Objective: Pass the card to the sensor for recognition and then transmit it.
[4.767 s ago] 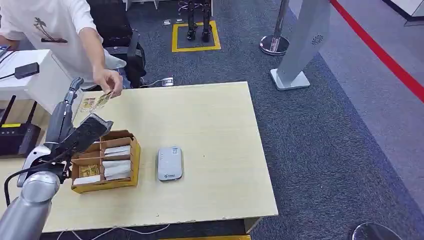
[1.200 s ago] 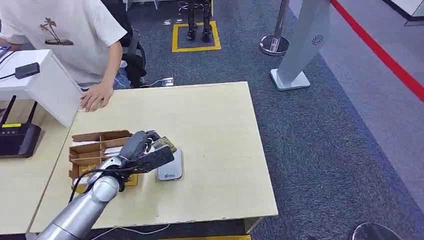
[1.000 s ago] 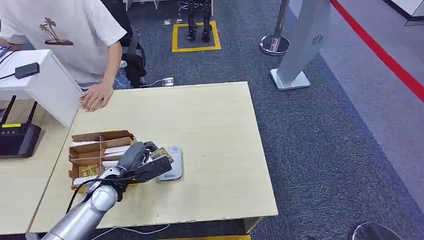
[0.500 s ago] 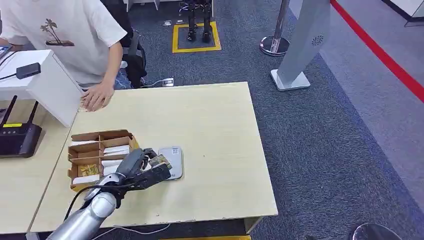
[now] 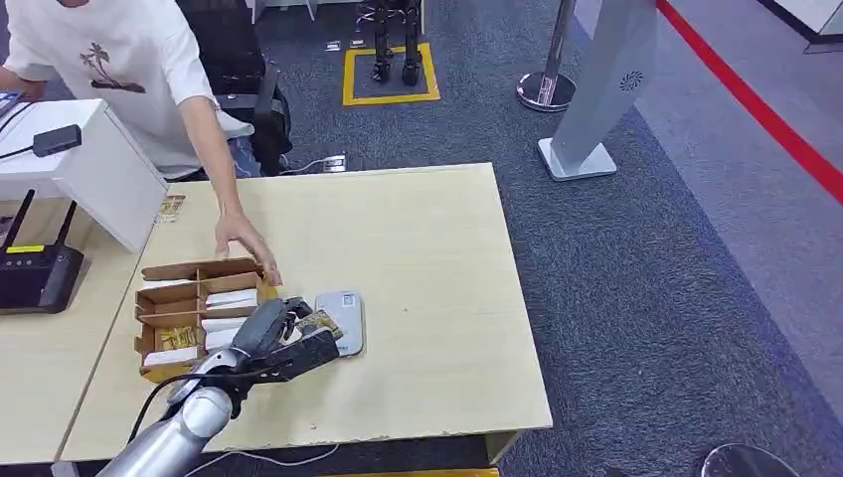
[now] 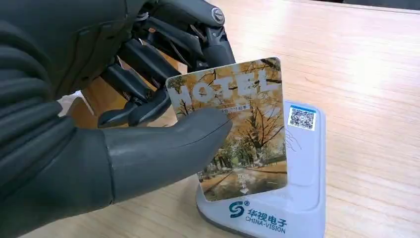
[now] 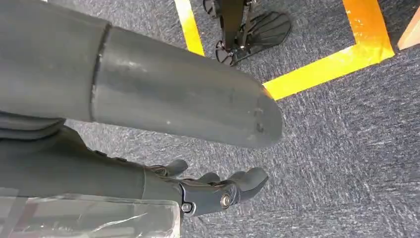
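Note:
My left hand [image 5: 281,343] pinches a hotel card [image 6: 237,126] with an autumn-tree picture between thumb and fingers. The card [image 5: 320,324] stands tilted just over the near end of the white card sensor [image 5: 343,320], which lies on the wooden table [image 5: 418,258]; in the left wrist view the sensor [image 6: 297,198] shows a QR sticker and blue lettering below the card. A person's hand [image 5: 249,243] reaches over the table toward the cardboard box. My right hand [image 7: 213,191] hangs over the carpet with its fingers apart and nothing in it.
A partitioned cardboard box [image 5: 199,313] holding cards sits left of the sensor, touching my left hand's side. Another card [image 5: 171,208] lies at the table's far left corner. A black router [image 5: 35,273] and white cabinet [image 5: 80,164] stand at the left.
My left hand has lowered the card a long way onto the sensor's near end. The person's hand left the far table corner and now reaches toward the box; a card lies where it rested.

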`<act>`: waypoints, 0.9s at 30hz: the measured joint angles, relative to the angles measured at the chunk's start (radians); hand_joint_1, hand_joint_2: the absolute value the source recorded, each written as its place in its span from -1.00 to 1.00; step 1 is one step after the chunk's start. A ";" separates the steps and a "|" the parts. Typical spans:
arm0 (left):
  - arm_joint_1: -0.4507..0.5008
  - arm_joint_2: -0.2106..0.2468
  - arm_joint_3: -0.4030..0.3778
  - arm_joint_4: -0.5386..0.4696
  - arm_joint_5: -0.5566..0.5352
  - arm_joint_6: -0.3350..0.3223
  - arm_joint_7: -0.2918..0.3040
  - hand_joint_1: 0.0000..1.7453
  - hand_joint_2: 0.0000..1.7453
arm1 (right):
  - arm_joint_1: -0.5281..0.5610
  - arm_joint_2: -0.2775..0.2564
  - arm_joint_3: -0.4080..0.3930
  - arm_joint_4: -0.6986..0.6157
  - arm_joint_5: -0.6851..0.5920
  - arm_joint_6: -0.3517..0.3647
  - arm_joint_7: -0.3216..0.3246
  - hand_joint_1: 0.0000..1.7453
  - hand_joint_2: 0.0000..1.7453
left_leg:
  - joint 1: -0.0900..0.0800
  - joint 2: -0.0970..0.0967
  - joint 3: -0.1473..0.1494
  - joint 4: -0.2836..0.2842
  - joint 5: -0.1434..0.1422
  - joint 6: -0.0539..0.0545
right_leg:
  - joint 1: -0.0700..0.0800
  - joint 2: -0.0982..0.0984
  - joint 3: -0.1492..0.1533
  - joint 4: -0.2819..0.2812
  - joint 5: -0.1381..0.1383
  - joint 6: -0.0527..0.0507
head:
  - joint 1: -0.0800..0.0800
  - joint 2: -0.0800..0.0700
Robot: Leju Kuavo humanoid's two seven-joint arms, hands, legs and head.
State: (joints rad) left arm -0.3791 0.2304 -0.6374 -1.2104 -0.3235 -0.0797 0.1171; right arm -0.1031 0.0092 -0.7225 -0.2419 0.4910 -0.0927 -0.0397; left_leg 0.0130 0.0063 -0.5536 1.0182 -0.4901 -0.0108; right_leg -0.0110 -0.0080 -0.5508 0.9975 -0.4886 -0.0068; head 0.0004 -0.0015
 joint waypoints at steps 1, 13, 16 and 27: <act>0.001 0.000 0.000 0.000 0.000 0.000 0.000 1.00 1.00 | 0.000 0.000 0.000 0.000 0.000 0.001 0.000 -1.00 -1.00 | 0.000 0.000 0.000 0.000 0.000 0.000 | 0.000 0.000 0.000 0.000 0.000 0.000 | 0.000 0.000; 0.017 -0.007 0.078 -0.038 0.030 0.096 -0.037 1.00 1.00 | -0.001 0.001 0.000 0.000 0.021 0.013 -0.005 -1.00 -1.00 | 0.000 0.000 -0.001 0.000 0.000 0.000 | 0.000 0.000 -0.001 0.000 0.000 0.000 | -0.001 0.000; -0.013 -0.004 0.106 -0.048 0.040 0.096 -0.037 1.00 1.00 | -0.001 0.001 0.000 0.000 0.022 0.017 -0.005 -1.00 -1.00 | 0.000 0.000 -0.001 0.000 0.000 0.000 | 0.000 0.000 -0.001 0.000 0.000 0.000 | -0.002 0.000; -0.050 0.008 0.180 -0.077 0.076 0.133 -0.046 1.00 1.00 | 0.000 0.003 0.000 0.000 0.021 0.027 -0.005 -1.00 -1.00 | 0.000 0.000 -0.001 0.000 0.000 0.000 | 0.000 0.000 -0.002 0.000 0.000 0.000 | -0.002 0.000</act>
State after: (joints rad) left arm -0.4287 0.2384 -0.4577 -1.2879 -0.2476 0.0531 0.0709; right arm -0.1030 0.0118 -0.7225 -0.2419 0.5123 -0.0660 -0.0446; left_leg 0.0131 0.0064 -0.5544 1.0183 -0.4899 -0.0109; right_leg -0.0110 -0.0076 -0.5523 0.9977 -0.4886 -0.0068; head -0.0011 -0.0015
